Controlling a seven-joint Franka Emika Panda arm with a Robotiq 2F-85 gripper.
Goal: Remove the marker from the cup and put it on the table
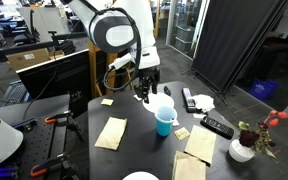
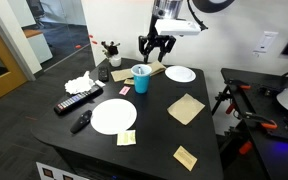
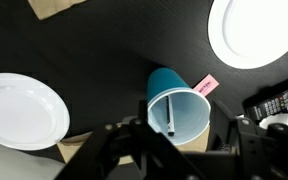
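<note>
Below the opened, empty fingers point(image 3: 134, 140), which hung over the bench point(image 3: 104, 50), the marker point(image 3: 169, 114) stood almost upright inside the cup point(image 3: 174, 80), leaning on its inner wall, so that its long axis pointed up toward the gap between both fingers, slightly off the centre.

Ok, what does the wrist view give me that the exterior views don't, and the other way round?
Only the wrist view looks down into the cup: the marker leans against its inner wall. Only the exterior views show the gripper from the side, open, above the cup, and an exterior view shows the flower pot. Shared by all: the cup, a white plate and the black table.
</note>
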